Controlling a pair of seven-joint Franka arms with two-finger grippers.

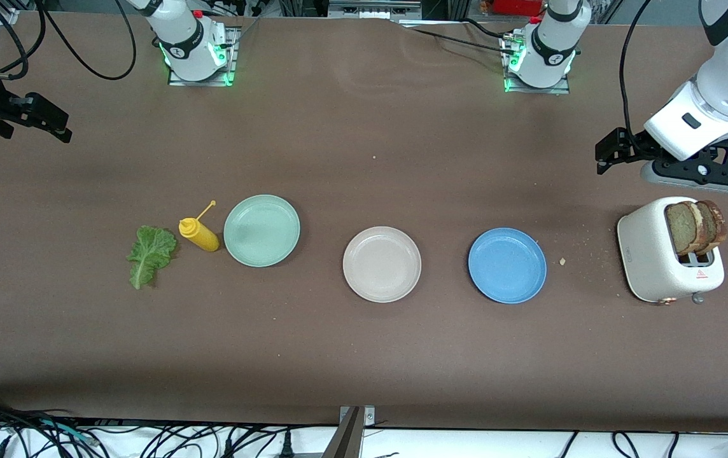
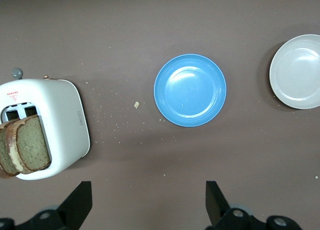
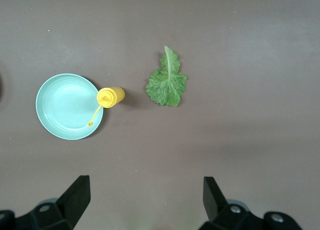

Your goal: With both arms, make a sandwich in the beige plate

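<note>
— Two brown-crusted toast slices (image 1: 695, 226) stood in the white toaster (image 1: 660, 267), just under our spread, empty left gripper (image 2: 147, 202).

— And our right gripper (image 3: 142, 200)?

— Spread too, over bare table near the ruffled green lettuce leaf (image 1: 149, 254); the round beige plate (image 1: 382, 264) sat between.

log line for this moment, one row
stage: not started | left gripper: open, beside white toaster | right gripper: open, waiting | round beige plate: bare | green lettuce leaf: on table

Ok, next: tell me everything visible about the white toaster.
The glossy white, rounded toaster stands upright on the brown table at the left arm's end, beside the round blue plate. Two brown-crusted toast slices stick up from its slots. It has a red warning label, a grey knob and crumbs scattered around. Nothing grips it.
</note>
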